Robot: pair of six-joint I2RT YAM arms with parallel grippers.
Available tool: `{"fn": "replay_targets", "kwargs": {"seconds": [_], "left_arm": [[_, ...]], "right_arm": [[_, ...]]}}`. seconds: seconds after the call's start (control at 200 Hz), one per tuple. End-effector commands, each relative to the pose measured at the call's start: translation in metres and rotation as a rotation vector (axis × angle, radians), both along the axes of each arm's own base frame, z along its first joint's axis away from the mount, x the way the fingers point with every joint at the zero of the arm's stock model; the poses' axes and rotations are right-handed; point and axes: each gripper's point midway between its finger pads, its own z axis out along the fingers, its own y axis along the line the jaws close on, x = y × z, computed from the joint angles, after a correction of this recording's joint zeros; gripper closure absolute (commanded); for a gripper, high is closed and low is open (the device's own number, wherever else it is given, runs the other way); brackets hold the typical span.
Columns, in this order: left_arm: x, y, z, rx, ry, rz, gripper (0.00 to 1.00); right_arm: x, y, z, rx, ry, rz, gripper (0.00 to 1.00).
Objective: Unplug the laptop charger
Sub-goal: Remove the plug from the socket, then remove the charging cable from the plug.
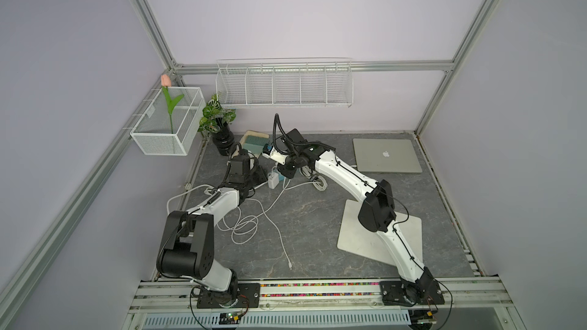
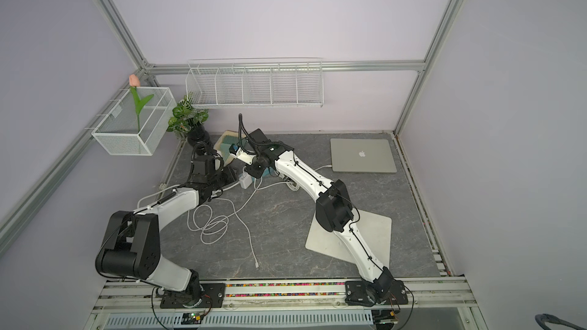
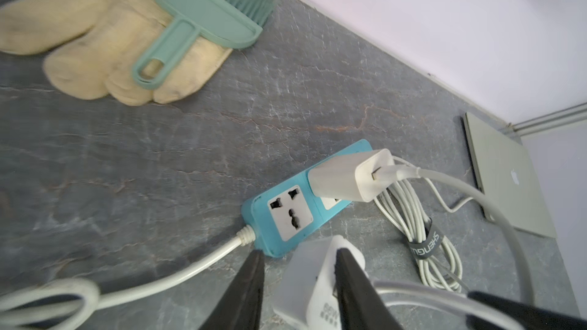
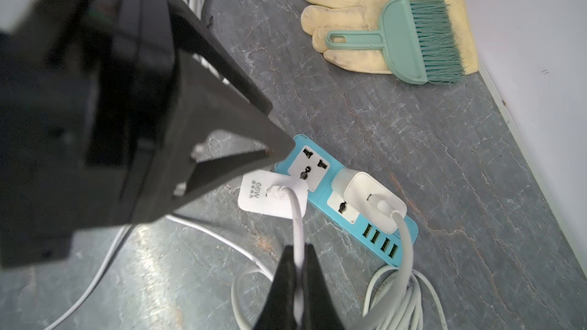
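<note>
A blue power strip [image 3: 260,217] [image 4: 319,200] lies on the grey table with its end socket empty. A white charger marked 66W [image 4: 263,195] [image 3: 311,280] [image 1: 272,180] sits off the strip beside that socket. My left gripper [image 3: 298,250] is open over it. One finger is by the strip's end and the other is across the charger. My right gripper [image 4: 298,268] is shut on that charger's white cable [image 4: 297,233]. A second white charger [image 3: 343,179] [image 4: 371,198] is plugged into the strip. The closed silver laptop [image 1: 386,155] [image 2: 362,155] lies at the back right.
A strapped cable bundle [image 3: 422,242] lies between strip and laptop. A yellow glove [image 4: 349,36] with a green brush [image 4: 409,39] on it lies near the back wall, beside a potted plant [image 1: 219,122]. Loose cable loops [image 1: 244,226] and a cable end [image 1: 290,266] lie mid-table. A light grey plate [image 1: 359,233] sits front right.
</note>
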Motion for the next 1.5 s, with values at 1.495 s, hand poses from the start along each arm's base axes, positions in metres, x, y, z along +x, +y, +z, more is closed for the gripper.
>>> {"fn": "replay_targets", "kwargs": {"seconds": [1.495], "left_arm": [[-0.043, -0.063, 0.012, 0.15, -0.321, -0.39, 0.44]], "right_arm": [[-0.078, -0.002, 0.069, 0.153, 0.29, -0.056, 0.93]]}}
